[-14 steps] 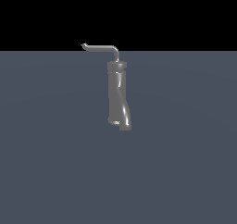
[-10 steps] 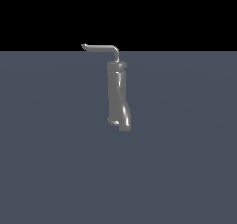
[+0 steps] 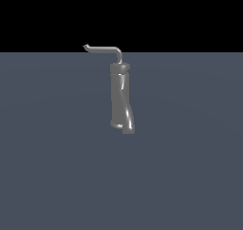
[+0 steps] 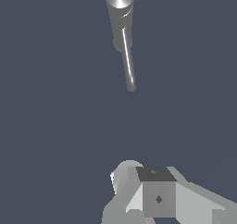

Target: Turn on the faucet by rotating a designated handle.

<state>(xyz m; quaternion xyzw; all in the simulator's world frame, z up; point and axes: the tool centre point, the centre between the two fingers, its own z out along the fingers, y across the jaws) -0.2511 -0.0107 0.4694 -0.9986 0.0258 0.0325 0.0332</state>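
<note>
- The glossy dark grey, slightly twisted cylindrical faucet stands upright on the flat slate-grey floor.
- Its thin grey L-shaped metal handle juts from the top toward the exterior view's left.
- The white robot gripper shows only in the wrist view, well apart from the handle; I cannot tell whether its jaws are open or closed.

The pincer was cut off by the wrist view's edge (fingertips unseen, so its opening could not be judged); the exterior view missed it entirely.
</note>
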